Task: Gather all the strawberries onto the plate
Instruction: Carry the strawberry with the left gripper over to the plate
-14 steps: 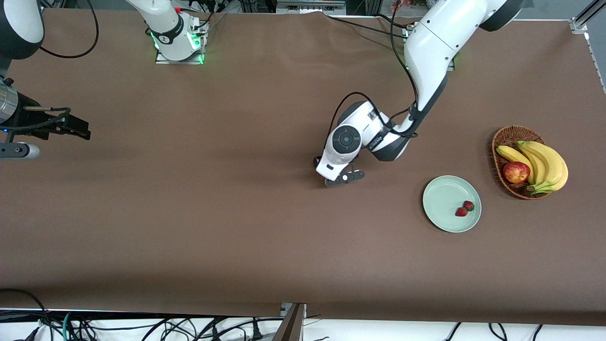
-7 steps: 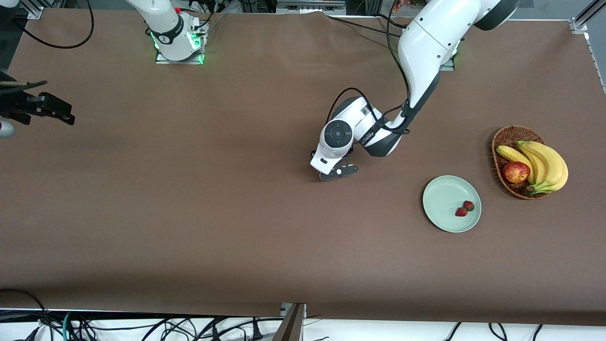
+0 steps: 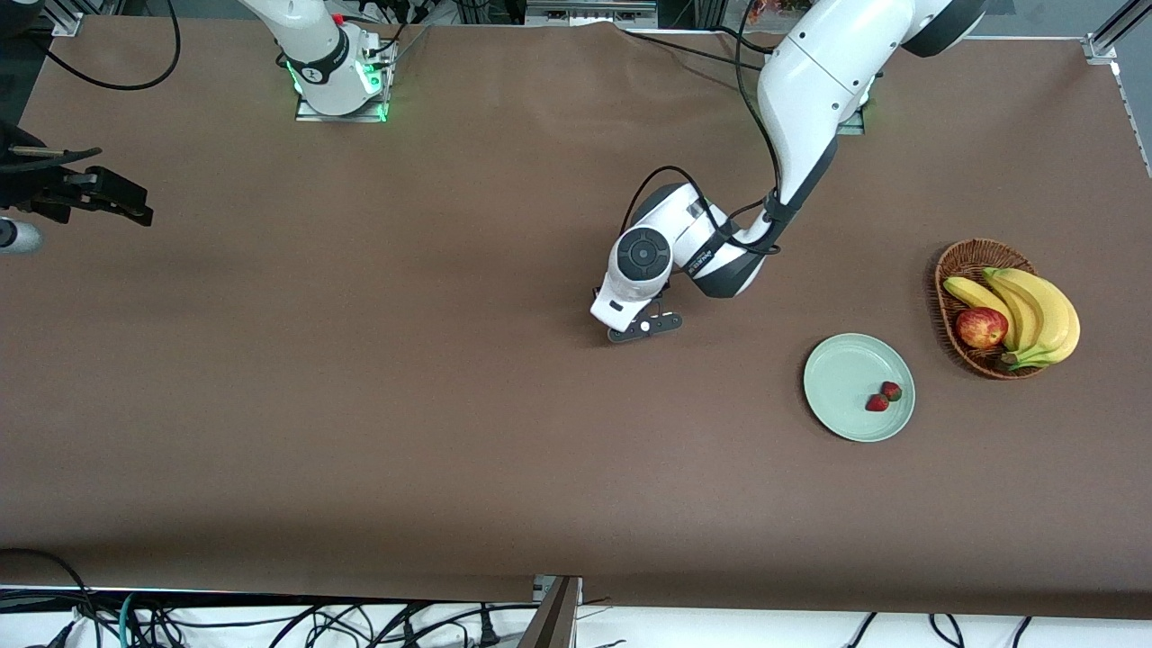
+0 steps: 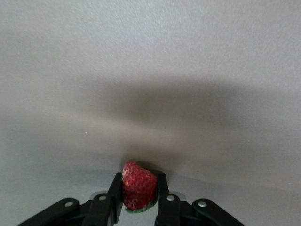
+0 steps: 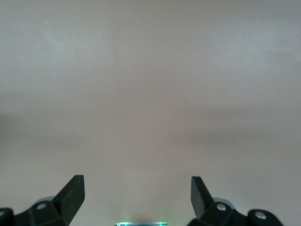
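Left gripper sits low over the bare brown table mid-table, fingers clamped on a strawberry; we see the berry pinched between the two pads in the left wrist view, red tip out, green cap toward the palm. We can't see this berry in the front view, it is hidden under the wrist.

Two more strawberries already lie on the mint-green plate, touching or nearly so, near the rim toward the wicker basket. The plate is well apart from the held berry, toward the left arm's end of the table. The basket beside it holds bananas and an apple.

Right gripper waits at the right arm's end of the table, fingers spread wide, nothing between them in the right wrist view.

Step in hand, as we judge it: third and last berry grasped, transport not yet done. Next move calls for a lift clear of the table, a carry over the plate and a low release on its bare part, so the berry doesn't roll off or knock the other two.

Writing: a small dark label on the left arm's wrist, too small for us to read. No other brands or text legible.
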Robot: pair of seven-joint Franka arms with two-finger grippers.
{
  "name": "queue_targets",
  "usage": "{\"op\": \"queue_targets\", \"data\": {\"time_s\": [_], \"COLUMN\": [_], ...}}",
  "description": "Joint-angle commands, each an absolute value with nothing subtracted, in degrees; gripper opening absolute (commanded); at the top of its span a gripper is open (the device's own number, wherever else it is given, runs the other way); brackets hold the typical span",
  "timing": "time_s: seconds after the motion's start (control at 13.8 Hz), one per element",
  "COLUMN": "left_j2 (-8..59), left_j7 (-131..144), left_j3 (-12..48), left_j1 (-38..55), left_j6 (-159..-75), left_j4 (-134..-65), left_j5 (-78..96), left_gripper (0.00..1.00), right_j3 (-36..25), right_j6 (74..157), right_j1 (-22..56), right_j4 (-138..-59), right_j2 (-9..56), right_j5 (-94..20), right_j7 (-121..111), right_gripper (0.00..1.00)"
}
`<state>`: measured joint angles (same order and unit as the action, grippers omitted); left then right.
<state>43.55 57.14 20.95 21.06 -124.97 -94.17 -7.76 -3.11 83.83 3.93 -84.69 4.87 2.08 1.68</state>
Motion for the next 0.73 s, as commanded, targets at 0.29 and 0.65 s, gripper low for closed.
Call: {"op": "queue_targets", "data": {"time_s": [0.29,0.65], "left_j2": [36.7,37.7], "left_j7": [37.0,14.2], "left_j3": [20.4,19.2], "left_j1": [9.6,-1.2], "left_j6": [-108.1,-108.1], "left_j4": [-85.8,-85.9], "left_j5": [-9.1,-18.8], "left_gripper": [0.00,0.00], "right_j3": [-2.5,-2.5], "right_j6": [82.7,82.8], "right_j1": [3.0,3.0], "right_j4": [-85.5,-85.5], "right_j2": [4.5,4.6], "right_j5": [0.9,0.9], "right_j7": [2.9,3.1], "right_gripper": [1.00,1.00]}}
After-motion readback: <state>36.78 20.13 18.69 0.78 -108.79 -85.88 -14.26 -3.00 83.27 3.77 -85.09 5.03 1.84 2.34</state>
